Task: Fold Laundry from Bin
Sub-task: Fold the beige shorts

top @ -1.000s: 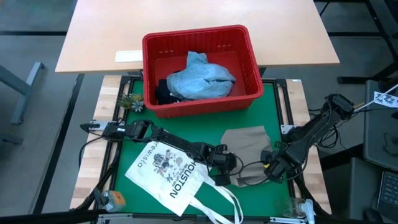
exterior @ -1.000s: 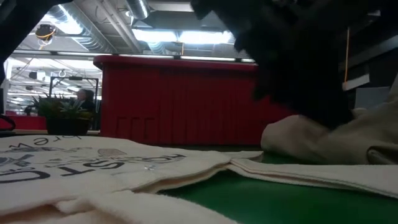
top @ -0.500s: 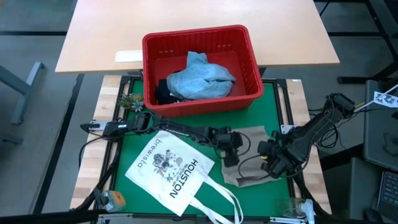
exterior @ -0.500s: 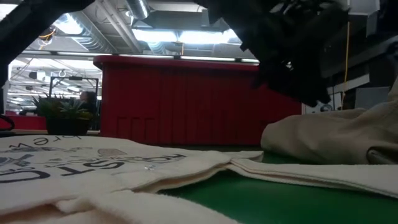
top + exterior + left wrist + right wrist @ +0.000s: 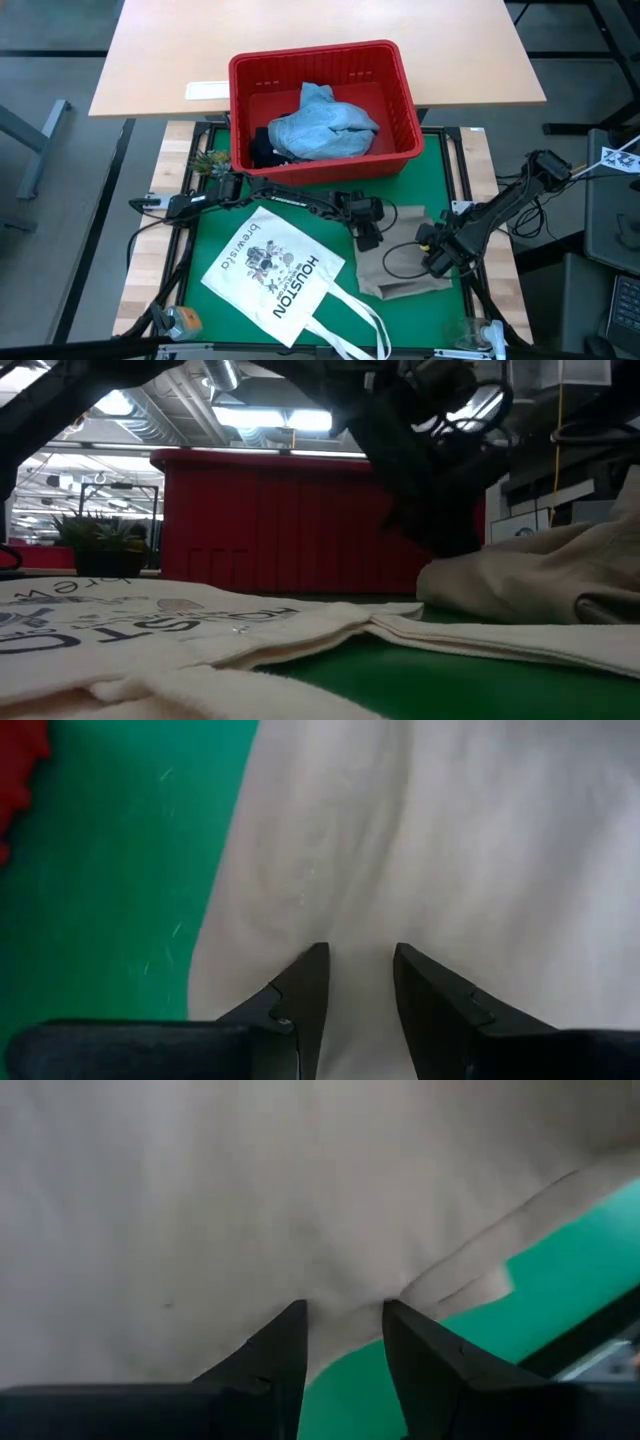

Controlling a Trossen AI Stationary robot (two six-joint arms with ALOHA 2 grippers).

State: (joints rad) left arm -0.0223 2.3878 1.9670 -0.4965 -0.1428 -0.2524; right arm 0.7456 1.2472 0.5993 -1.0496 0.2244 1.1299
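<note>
Folding beige cloth [image 5: 405, 262], just below bin [image 5: 323, 110] | left pincer [image 5: 358, 982] narrowly parted over its bin-side edge, holding nothing | right pincer [image 5: 343, 1342] likewise parted at its far side | soft, light, limp: pinch corners or hem, not middle

Laundry [image 5: 325, 125] lies in the bin [image 5: 400, 150]; cloth [image 5: 405, 270] right of tote bag [image 5: 270, 270].

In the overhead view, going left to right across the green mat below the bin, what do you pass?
White HOUSTON tote bag → left gripper → beige cloth → right gripper, both grippers over the cloth.
</note>
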